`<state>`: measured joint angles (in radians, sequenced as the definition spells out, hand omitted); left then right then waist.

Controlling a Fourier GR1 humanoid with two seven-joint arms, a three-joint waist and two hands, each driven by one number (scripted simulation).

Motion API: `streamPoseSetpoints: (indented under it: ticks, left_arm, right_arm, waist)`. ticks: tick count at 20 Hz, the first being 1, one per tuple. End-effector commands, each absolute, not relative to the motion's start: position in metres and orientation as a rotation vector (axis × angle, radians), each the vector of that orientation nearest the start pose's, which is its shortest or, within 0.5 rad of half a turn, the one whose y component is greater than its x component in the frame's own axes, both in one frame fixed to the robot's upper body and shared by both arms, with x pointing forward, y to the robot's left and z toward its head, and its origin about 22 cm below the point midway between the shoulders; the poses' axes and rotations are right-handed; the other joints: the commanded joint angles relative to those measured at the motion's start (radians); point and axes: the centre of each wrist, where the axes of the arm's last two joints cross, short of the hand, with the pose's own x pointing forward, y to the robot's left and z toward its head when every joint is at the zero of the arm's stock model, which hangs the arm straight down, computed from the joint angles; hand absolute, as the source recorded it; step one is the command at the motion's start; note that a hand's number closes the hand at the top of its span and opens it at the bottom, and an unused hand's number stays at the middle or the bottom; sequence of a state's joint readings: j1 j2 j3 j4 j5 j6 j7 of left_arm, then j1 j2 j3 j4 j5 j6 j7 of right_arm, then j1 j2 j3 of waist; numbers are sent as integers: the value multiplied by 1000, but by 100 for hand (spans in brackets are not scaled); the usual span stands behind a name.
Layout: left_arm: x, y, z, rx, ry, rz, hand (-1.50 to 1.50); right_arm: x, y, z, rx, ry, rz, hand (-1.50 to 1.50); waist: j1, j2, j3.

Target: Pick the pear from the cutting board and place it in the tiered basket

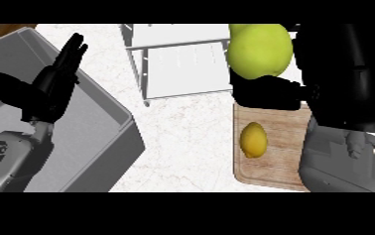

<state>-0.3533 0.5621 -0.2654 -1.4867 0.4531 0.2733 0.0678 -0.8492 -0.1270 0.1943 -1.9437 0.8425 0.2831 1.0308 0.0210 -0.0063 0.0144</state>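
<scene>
- Cutting board (282, 152): pale wood, straight grain, matt.
- Pear (260, 50): smooth yellow-green skin, slight sheen.
- Lemon (253, 140): yellow skin, matt.
- Bench (190, 145): white, stone-like, faint veining, smooth.
- Tiered basket (183, 70): white thin bars and flat panels, like painted metal.
- Left hand (51, 88) and right hand (267, 92): black, matt, plastic-like.
- Grey tub (81, 145): smooth, matt.
</scene>
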Motion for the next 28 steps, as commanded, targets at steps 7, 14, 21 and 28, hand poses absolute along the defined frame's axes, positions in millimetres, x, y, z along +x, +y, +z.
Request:
streamPoseSetpoints:
  ticks: [7,14,21,28]
  left_arm:
    - [291,224,45,-138,-1435,-171,0]
    - [292,228,44,-124,-1434,-191,0]
    - [306,214,65,-165,-1458,-225,0]
    - [305,209,60,-160,-1468,-232,0]
  right_arm:
    - [323,-76,315,-948,-1544,470,150]
    - [361,-59,293,-869,-1533,447,150]
    - [389,-66,279,-625,-1589,222,-150]
    - [404,-44,270,-528,-1716,251,-150]
  waist:
    - [22,25,-18]
    - [31,32,-17]
    - [71,53,-15]
    - [87,48,-16]
